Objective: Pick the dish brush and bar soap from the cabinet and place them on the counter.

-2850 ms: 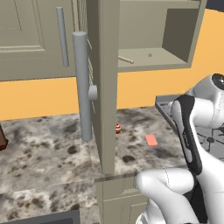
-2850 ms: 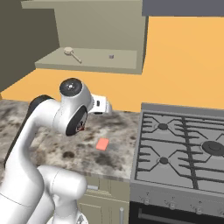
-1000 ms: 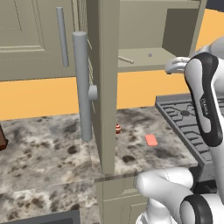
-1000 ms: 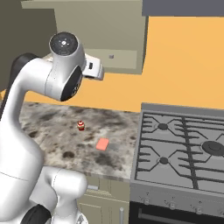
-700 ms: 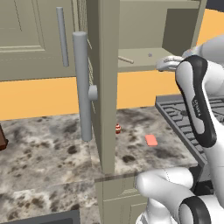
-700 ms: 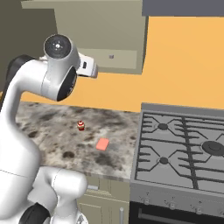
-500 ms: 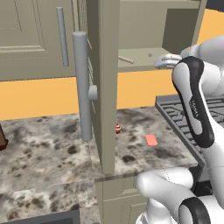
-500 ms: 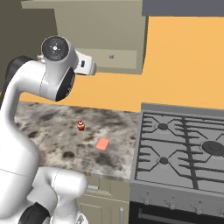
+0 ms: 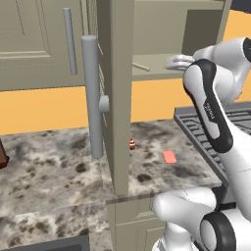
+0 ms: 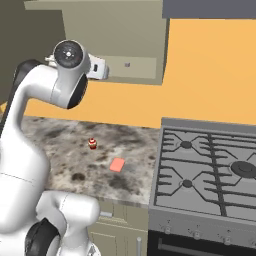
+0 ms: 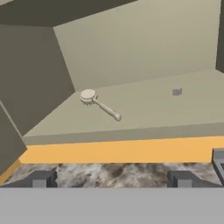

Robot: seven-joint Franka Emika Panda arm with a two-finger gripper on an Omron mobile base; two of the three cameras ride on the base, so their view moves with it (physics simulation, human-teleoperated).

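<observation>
The dish brush (image 11: 99,105) lies on the shelf of the open cabinet (image 11: 131,48), cream head to the left, handle pointing right and toward me. Its handle (image 9: 141,67) pokes out past the door edge in the left base view. My gripper (image 11: 111,179) is open and empty, level with the shelf front and a short way out from it, with the brush straight ahead. The hand (image 9: 176,62) hangs at the cabinet's (image 9: 162,29) opening. The bar soap (image 9: 169,157) (image 10: 117,164) lies flat on the counter (image 9: 49,166) (image 10: 65,140) below.
The open cabinet door (image 9: 115,98) with its grey bar handle (image 9: 91,98) stands edge-on left of the arm. A small grey cube (image 11: 176,91) (image 10: 127,64) sits on the shelf to the right. A tiny red-and-white round object (image 10: 92,144) stands on the counter. The stove (image 10: 210,165) is at right.
The arm has lifted from counter height up to the cabinet shelf, and over the last second the hand has slid closer to the opening. The gripper stays open; soap and brush have not moved.
</observation>
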